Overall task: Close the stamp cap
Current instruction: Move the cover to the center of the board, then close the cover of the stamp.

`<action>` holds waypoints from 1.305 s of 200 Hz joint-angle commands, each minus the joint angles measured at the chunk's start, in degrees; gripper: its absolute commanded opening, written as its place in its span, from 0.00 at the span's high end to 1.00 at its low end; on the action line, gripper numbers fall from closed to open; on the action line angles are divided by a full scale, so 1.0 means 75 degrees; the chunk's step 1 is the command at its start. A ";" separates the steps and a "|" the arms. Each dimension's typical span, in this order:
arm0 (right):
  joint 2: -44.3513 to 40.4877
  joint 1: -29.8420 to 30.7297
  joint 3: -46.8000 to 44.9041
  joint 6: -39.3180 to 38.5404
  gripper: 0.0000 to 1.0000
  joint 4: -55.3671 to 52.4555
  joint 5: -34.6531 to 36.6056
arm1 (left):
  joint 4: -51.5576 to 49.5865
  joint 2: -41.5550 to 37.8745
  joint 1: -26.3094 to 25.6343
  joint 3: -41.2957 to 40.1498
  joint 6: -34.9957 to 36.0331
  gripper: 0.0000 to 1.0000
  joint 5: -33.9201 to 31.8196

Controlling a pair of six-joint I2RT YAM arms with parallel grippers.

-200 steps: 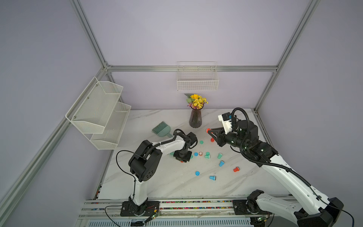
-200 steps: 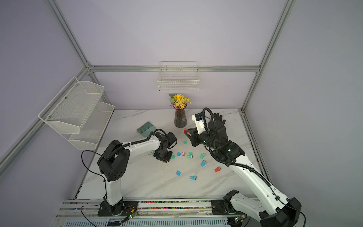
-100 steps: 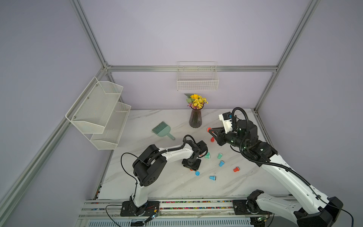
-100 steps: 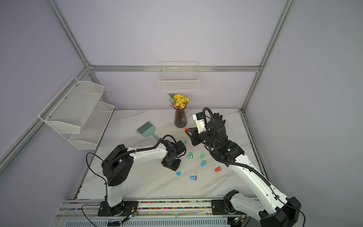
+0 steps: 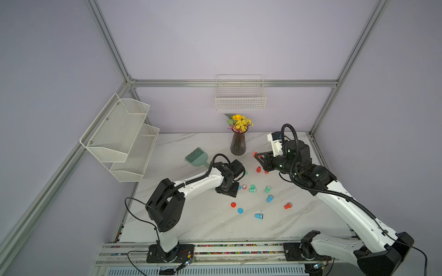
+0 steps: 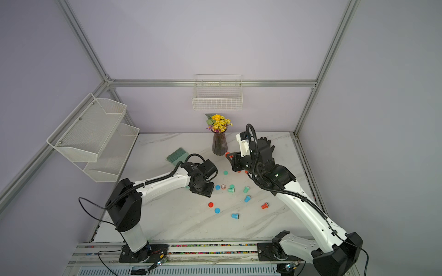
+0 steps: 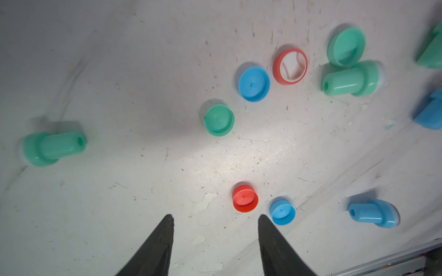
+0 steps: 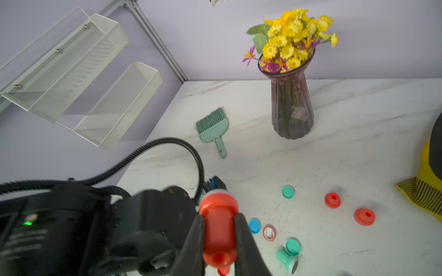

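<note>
L gripper (image 7: 215, 217) wider (near red cap (image 7: 245, 199))

Both top views: high over the 6 o'clock edge of the marble table (image 5: 191, 222), tilted down toward the vase (image 5: 238, 143) at 12 o'clock, far off, whole cell framed, nearly identical. Left wrist: close, straight down past the left gripper (image 7: 215, 218) onto the table. Right wrist: low, from about 4 o'clock facing 11 o'clock, past the right gripper (image 8: 219, 215) and its red stamp (image 8: 218, 239) to the wall shelf (image 8: 71, 71). All four share the red-rimmed disc (image 7: 290, 66).
</note>
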 commanded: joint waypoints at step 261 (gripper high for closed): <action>0.5627 0.3735 0.1613 0.1664 1.00 -0.3181 0.2525 | 0.1122 -0.1118 0.5722 -0.0904 0.2211 0.42 0.1828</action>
